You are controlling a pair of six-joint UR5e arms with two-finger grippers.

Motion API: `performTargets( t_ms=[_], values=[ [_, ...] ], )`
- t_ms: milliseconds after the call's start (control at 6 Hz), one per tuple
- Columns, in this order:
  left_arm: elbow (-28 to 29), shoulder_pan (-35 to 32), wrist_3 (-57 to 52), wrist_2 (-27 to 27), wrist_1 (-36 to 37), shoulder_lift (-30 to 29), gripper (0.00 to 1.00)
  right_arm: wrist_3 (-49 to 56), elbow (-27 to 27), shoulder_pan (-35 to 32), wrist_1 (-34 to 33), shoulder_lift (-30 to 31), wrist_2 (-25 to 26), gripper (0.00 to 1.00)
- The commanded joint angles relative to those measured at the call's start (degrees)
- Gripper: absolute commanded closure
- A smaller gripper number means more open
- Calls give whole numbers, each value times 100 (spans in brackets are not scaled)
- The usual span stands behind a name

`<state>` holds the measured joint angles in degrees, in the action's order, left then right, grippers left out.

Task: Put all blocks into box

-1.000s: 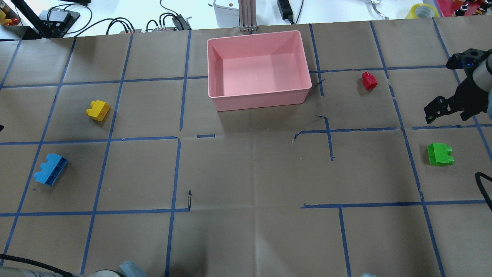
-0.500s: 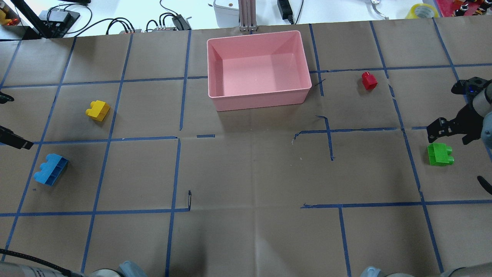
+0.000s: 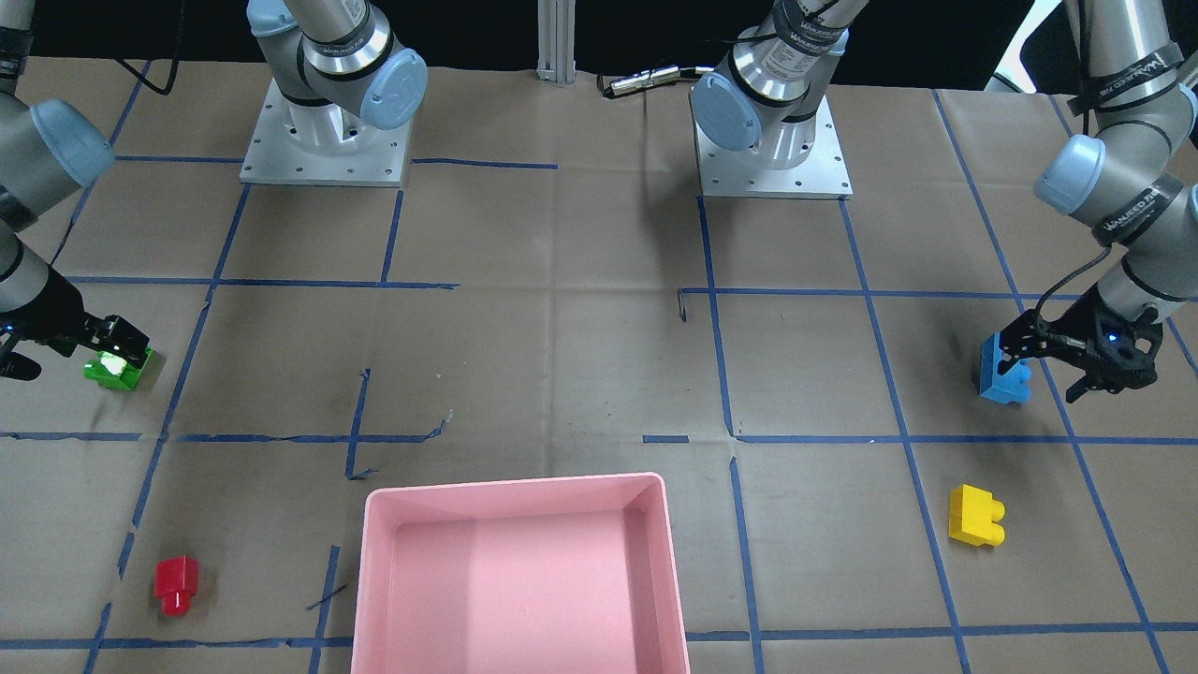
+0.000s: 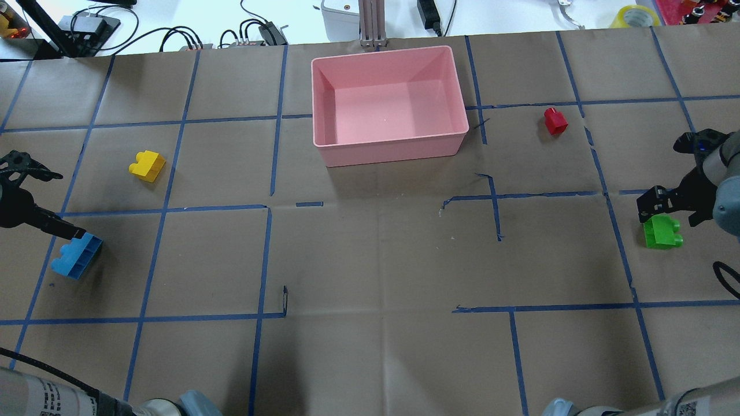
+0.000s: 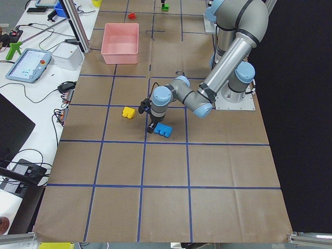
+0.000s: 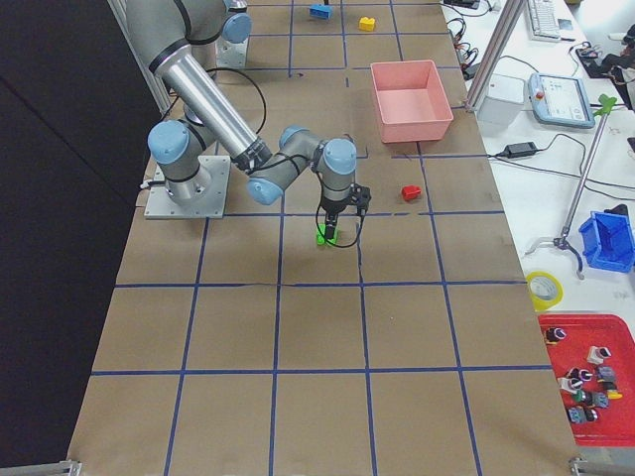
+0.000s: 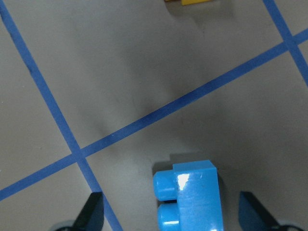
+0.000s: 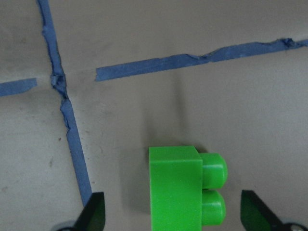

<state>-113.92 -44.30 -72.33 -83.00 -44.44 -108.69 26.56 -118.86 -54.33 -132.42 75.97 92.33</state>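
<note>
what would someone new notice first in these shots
The big pink box at the table's far middle, empty. Then both arms at once: the left claw open over the blue brick on the robot's left, the right claw open over the green brick on its right. The yellow brick and red brick lie untouched.

We see a surface [image 4: 370, 260] covered in brown paper and marked into squares by blue tape lines [image 4: 173, 208]. The pink box [image 4: 391, 151] stands on it at the middle of the edge far from the robot. On the robot's right of the box lies the red brick [image 4: 555, 121]; the green brick [image 4: 662, 232] lies further right of the box and nearer the robot. Left of the box lies the yellow brick [image 4: 147, 166], and the blue brick [image 4: 76, 254] further left and nearer the robot. Opposite the box, two metal base plates [image 3: 326, 159] rest flat.
</note>
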Motion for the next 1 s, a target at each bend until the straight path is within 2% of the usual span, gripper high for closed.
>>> performTargets(
  t_ms=[0, 500, 667, 833],
  values=[
    [-244, 123, -17, 64, 295, -143, 3, 16, -146, 80, -256, -169, -13, 0],
    [-341, 132, -70, 12, 401, -266, 3, 78, -155, 212, -319, -240, 4, 1],
    [-341, 132, -62, 11, 409, -266, 7, 69, -181, 212, -311, -241, 4, 3],
    [-341, 132, -35, -6, 401, -266, 27, 69, -182, 212, -311, -241, 13, 20]
  ],
)
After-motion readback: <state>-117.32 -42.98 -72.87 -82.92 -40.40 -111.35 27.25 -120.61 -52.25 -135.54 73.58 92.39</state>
